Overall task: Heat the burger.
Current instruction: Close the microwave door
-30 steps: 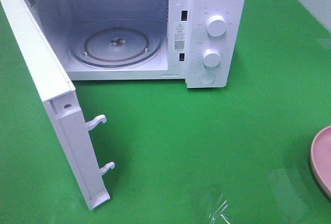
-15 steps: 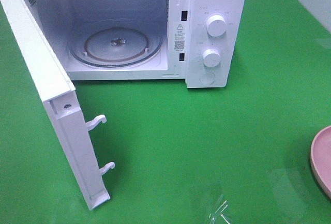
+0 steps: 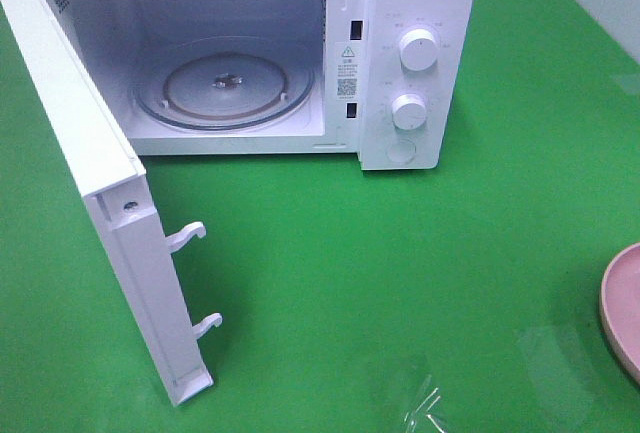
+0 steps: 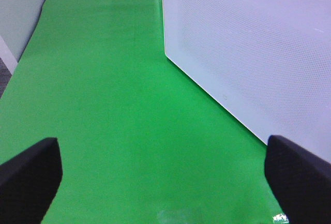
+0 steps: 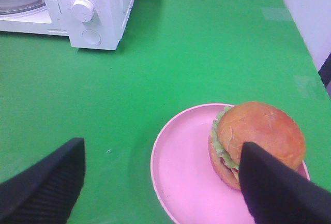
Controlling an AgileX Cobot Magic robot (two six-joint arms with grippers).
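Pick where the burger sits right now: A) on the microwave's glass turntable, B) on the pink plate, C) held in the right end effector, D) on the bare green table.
B: the right wrist view shows the burger resting on the pink plate, with the microwave empty.

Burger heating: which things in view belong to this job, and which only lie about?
For the job: burger; pink plate under it; microwave, door open, glass turntable bare.

Only lying about: clear plastic scrap on the green table.
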